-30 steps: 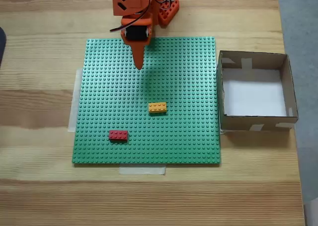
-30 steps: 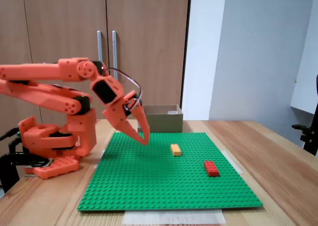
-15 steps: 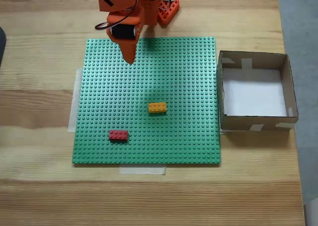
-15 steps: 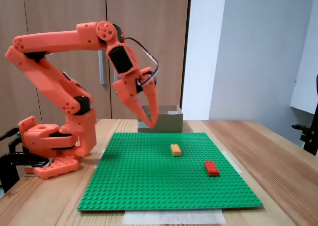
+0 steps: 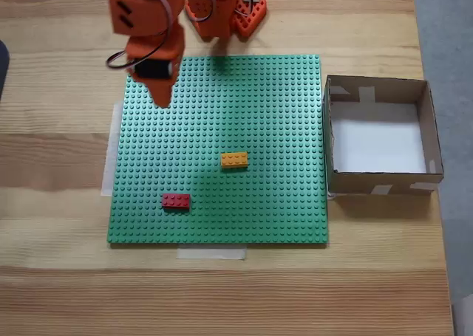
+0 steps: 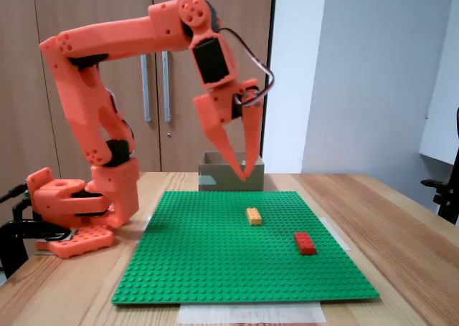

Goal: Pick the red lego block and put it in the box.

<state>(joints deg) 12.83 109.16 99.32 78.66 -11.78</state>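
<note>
The gripper (image 6: pixel 246 174) hung closed and empty above the green baseplate (image 5: pixel 281 114). The red lego block (image 5: pixel 176 200) lay on the plate — well apart from the box (image 5: pixel 378 182).

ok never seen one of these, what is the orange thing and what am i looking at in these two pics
The orange thing is a small robot arm bolted to a wooden table. Its pointed end is the gripper, two fingers whose tips meet; it holds nothing.

One picture looks straight down from above; there the gripper hangs over the far left part of the mat. The other is taken from table level, with the arm's base on the left.

On the table lies a green studded baseplate, taped down. Two bricks sit on it, apart from each other: the red lego block and a yellow-orange brick. Beside the plate stands the box, brown cardboard with a white floor, nothing in it. The red lego block has not been touched yet.
</note>
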